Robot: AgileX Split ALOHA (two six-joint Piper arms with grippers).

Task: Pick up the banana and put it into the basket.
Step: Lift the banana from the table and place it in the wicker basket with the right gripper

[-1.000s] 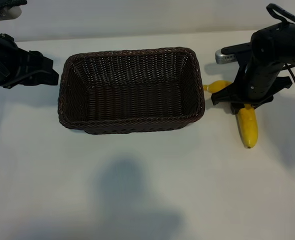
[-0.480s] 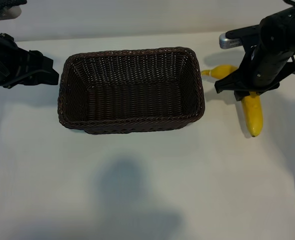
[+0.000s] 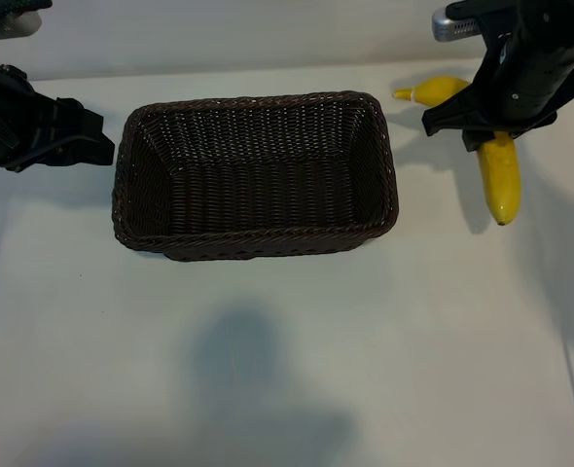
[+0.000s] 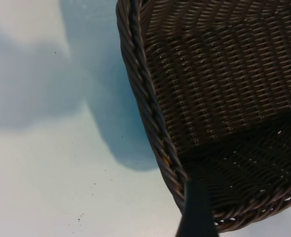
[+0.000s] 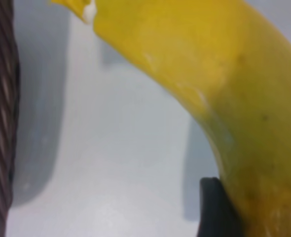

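Tabletop (image 3: 287, 370): white, fills the exterior view.

Basket (image 3: 256, 175): centre of frame, slightly left. Empty inside; nothing delivered yet. The left wrist view shows only its braided rim and woven floor.

Right arm: upper right of frame. Right claw (image 3: 489, 122) closed on the banana's middle and holding it; the dark arm body hides the contact in the exterior view, but the right wrist view shows a dark finger (image 5: 215, 207) pressed against the yellow skin.

Left arm: parked at the left edge, upper part of frame. Left claw (image 3: 94, 138) just beside the basket's short side, jaws apart, holding nothing.

Banana (image 3: 499, 175): right of the basket, stem end close to its rim. Stem end sticks out toward the basket, fat end hangs toward frame bottom. Its shadow sits offset on the tabletop, so I judge it lifted.

Progress: pickup looks done. Left to do: carry across toward frame left, over the rim, release inside.
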